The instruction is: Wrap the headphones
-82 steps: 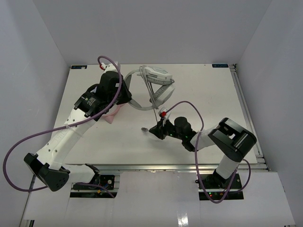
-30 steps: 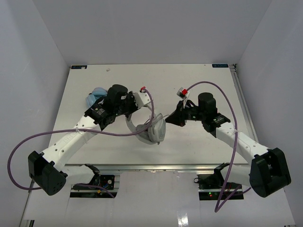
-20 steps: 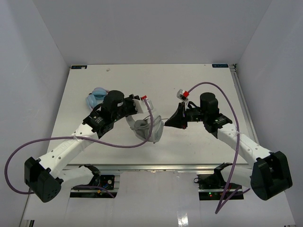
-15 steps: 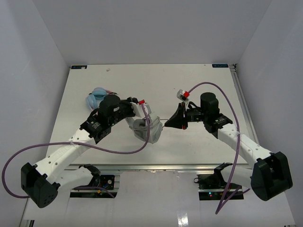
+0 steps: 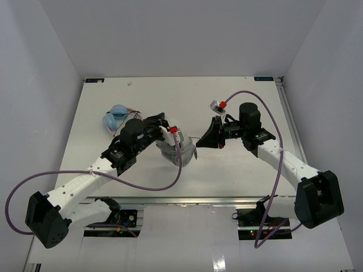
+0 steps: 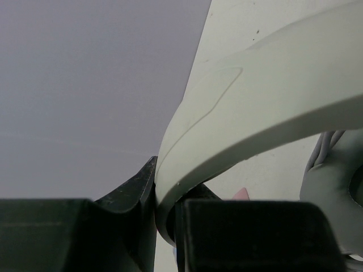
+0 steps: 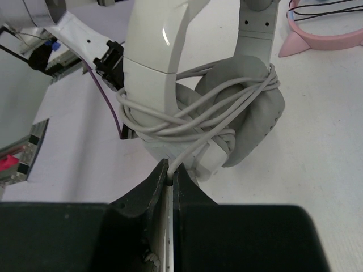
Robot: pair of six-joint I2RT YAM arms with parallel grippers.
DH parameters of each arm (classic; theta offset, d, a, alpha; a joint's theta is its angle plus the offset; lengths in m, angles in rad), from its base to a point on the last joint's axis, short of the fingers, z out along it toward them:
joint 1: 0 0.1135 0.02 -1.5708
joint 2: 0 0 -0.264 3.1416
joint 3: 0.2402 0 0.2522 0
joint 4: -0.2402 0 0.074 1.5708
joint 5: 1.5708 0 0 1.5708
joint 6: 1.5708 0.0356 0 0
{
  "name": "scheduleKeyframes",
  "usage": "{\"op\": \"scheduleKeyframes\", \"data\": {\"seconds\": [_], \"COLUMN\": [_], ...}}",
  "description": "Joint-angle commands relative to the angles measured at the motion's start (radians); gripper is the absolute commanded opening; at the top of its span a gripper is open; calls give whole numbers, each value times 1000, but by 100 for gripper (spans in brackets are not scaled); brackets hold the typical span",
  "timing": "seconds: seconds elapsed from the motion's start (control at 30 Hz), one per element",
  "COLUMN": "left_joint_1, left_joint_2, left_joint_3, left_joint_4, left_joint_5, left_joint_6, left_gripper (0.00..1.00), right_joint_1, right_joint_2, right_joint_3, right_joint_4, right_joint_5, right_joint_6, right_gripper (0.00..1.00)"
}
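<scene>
Two pincers, both clamped: left pincer (image 6: 165, 211) on the headband (image 6: 255, 107), right pincer (image 7: 170, 173) on the cable (image 7: 195, 119) where it leaves the coils. Position: headphones (image 5: 176, 148) mid-tabletop (image 5: 238, 102), between the pincers; lifted off the table. Judged light. Band stiff, smooth plastic, may slip. Cups (image 7: 249, 107) soft. Cable thin, limp; mild tension only. Best hold: band.

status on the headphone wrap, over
Left pincer shut on headband. Right pincer shut on cable, coils round the ear cups. Blue-pink bundle behind, apart.
</scene>
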Motion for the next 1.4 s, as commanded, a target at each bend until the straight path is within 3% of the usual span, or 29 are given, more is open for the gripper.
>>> {"op": "scheduleKeyframes", "data": {"seconds": [0.0,0.33,0.43,0.7,0.83,1.13,1.3,1.37], "left_joint_1": [35,35,34,25,12,-15,-14,-9], "left_joint_2": [40,154,204,344,430,497,535,553], "left_joint_3": [-20,46,124,295,385,332,320,313], "left_joint_4": [-40,1,-88,-284,-418,-384,-356,-343], "left_joint_5": [-253,-369,-411,-522,-591,-698,-707,-719], "left_joint_6": [102,26,-97,-316,-470,-492,-497,-494], "left_gripper": [0,0,0,0,0,0,0,0], "right_joint_1": [-13,-10,-2,26,24,17,3,-10], "right_joint_2": [-42,-18,19,99,112,109,179,255], "right_joint_3": [36,-24,-37,-28,-9,-15,-37,-56], "right_joint_4": [241,545,643,619,522,621,781,978], "right_joint_5": [-215,-186,-129,116,270,358,329,302], "right_joint_6": [189,502,597,647,650,870,1028,1121], "right_gripper": [8,8,8,8,8,8,8,8]}}
